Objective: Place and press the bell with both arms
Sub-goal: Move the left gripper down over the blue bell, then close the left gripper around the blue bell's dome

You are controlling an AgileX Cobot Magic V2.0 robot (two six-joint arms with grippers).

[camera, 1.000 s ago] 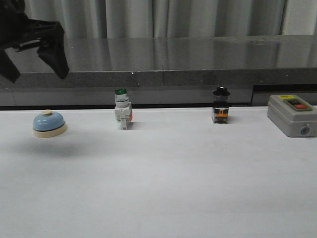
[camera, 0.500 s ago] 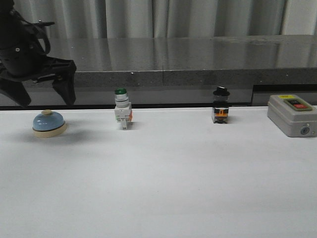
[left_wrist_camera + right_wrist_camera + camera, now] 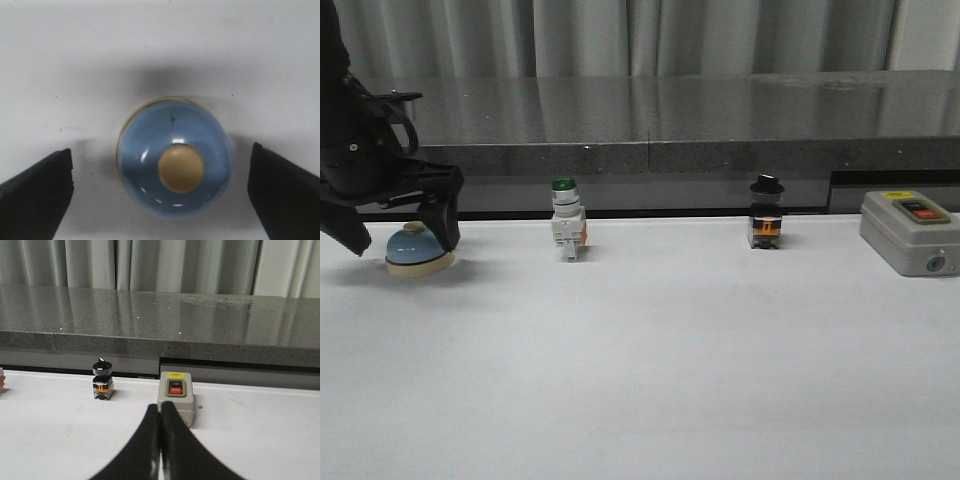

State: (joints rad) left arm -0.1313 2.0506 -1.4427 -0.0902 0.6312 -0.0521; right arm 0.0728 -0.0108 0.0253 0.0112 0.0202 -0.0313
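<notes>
The light-blue domed bell (image 3: pixel 415 250) with a cream base and knob stands on the white table at the far left. My left gripper (image 3: pixel 400 235) is open and straddles it from above, one finger (image 3: pixel 442 212) on each side. In the left wrist view the bell (image 3: pixel 175 157) sits between the two black fingertips (image 3: pixel 37 192), with a gap on both sides. My right gripper (image 3: pixel 160 412) is shut and empty, high over the table in front of the grey box; it is out of the front view.
A green-capped white push-button switch (image 3: pixel 567 225) and a black-knobbed switch (image 3: pixel 766 215) stand along the table's back. A grey box with a red button (image 3: pixel 910 232) is at the far right, also seen in the right wrist view (image 3: pixel 176 400). A dark ledge (image 3: pixel 650 150) runs behind.
My left gripper has come down from above the ledge to the table and now straddles the bell. The bell has not moved.
</notes>
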